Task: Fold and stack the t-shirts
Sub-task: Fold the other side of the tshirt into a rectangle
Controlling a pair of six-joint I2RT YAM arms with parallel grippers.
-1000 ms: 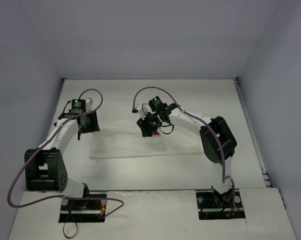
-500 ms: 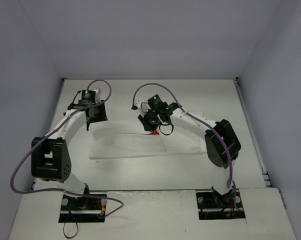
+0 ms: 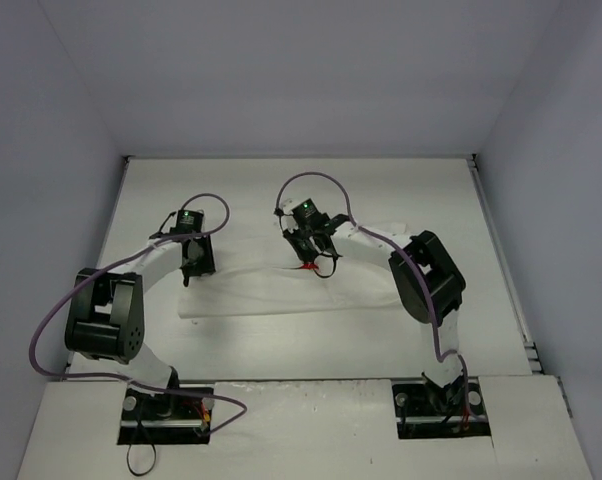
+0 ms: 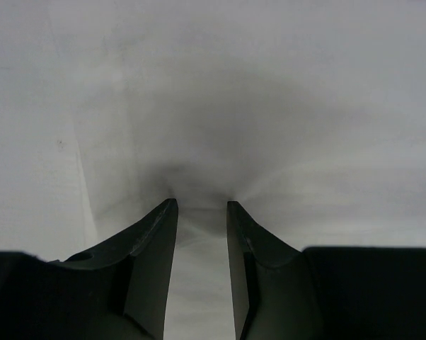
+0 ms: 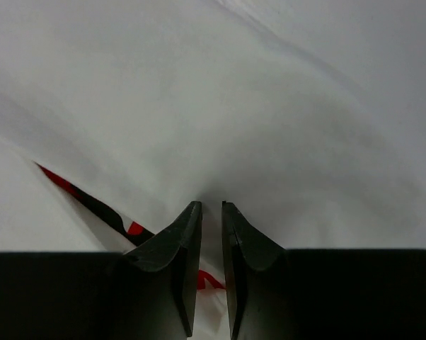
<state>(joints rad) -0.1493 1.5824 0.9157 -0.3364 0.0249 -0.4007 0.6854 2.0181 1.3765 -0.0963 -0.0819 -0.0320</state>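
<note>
The white t-shirt (image 3: 271, 298) lies as a wide flat band across the middle of the table. A bit of its red print (image 3: 308, 267) peeks out under the right gripper. My left gripper (image 3: 194, 268) is down on the shirt's left end. In the left wrist view its jaws (image 4: 199, 205) are partly closed on the white cloth (image 4: 269, 106), which puckers between them. My right gripper (image 3: 311, 256) sits at a fold in the middle of the shirt. In the right wrist view it (image 5: 211, 205) is slightly open over the white fabric (image 5: 234, 106), beside the red print (image 5: 61, 183).
The white table (image 3: 281, 190) is boxed in by pale walls at the back and both sides. Both arm bases (image 3: 166, 405) stand at the near edge. A purple cable (image 3: 316, 180) loops above each wrist.
The left arm swung right and toward the near side, and came down onto the shirt's left end. The right gripper partly closed at the fold mid-shirt and shifted slightly right.
</note>
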